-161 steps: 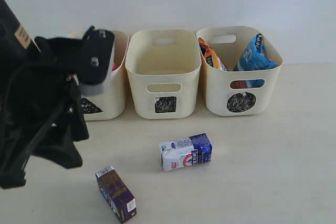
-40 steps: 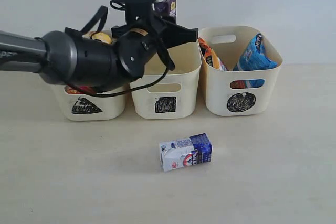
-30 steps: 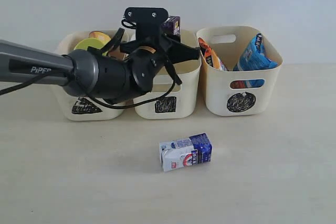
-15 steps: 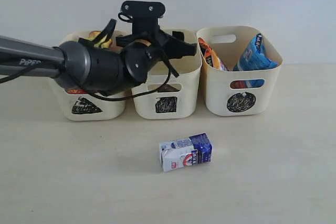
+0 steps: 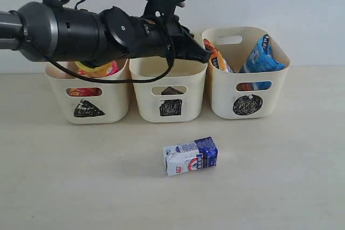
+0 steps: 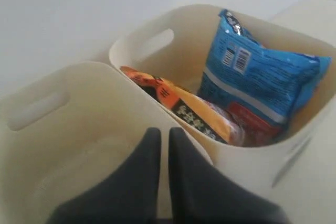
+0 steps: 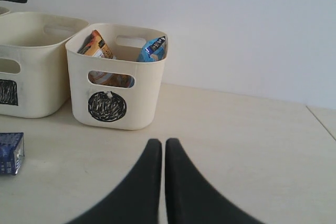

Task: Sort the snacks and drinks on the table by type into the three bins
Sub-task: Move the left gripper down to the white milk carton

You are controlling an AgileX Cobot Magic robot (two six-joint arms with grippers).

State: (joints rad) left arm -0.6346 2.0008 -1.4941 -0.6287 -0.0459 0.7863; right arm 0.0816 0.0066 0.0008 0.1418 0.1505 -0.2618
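Observation:
A blue and white drink carton (image 5: 191, 155) lies on its side on the table (image 5: 280, 187), in front of the bins. The dark carton (image 5: 170, 90) shows through the slot of the middle bin (image 5: 186, 98), marked with a square. Chip canisters (image 5: 96, 69) stand in the triangle bin (image 5: 110, 100). The circle bin (image 5: 221, 95) holds an orange bag (image 5: 218, 57) and a blue bag (image 5: 262, 53). My left gripper (image 5: 205, 55) (image 6: 160, 132) hangs shut and empty above the middle bin's right rim. My right gripper (image 7: 159, 142) is shut and empty over bare table, out of the exterior view.
The left arm (image 5: 81, 30) stretches across above the triangle and middle bins. A pale wall stands right behind the bins. In the right wrist view the circle bin (image 7: 149, 93) stands ahead, with the blue carton (image 7: 10, 153) at the picture's edge.
The dark carton left my left gripper and now lies in the middle bin. That gripper opened, then shut, and the arm rose and shifted right.

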